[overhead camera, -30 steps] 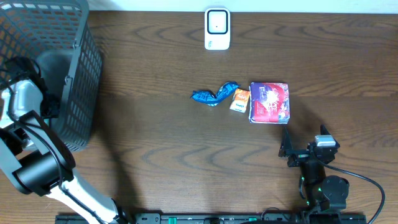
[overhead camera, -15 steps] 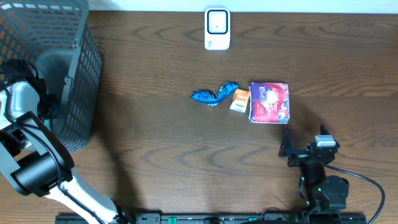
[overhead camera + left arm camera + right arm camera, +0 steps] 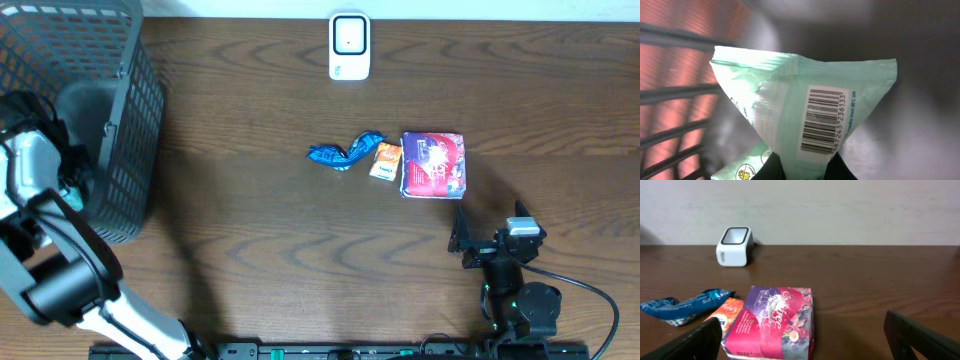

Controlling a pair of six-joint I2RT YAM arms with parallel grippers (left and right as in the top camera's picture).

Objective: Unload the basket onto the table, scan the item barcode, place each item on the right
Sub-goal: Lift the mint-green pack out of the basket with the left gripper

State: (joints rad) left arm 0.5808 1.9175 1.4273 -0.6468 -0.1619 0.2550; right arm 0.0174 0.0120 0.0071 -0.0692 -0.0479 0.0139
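Inside the basket [image 3: 125, 130], the left gripper [image 3: 799, 169] had shifted slightly since the earlier frame and pinched shut on the green packet [image 3: 805, 115].

The grasp looked made, so the pick step seemed finished. The packet sat low in the basket with its barcode facing the wrist camera. Next it would need lifting clear of the mesh wall and carrying across to the scanner [image 3: 349, 45] at the far edge, label turned toward it. The right gripper [image 3: 458, 230] stood wide open and empty near the purple box [image 3: 433, 164]. The dark wooden table [image 3: 260, 250] ran back to a pale wall.
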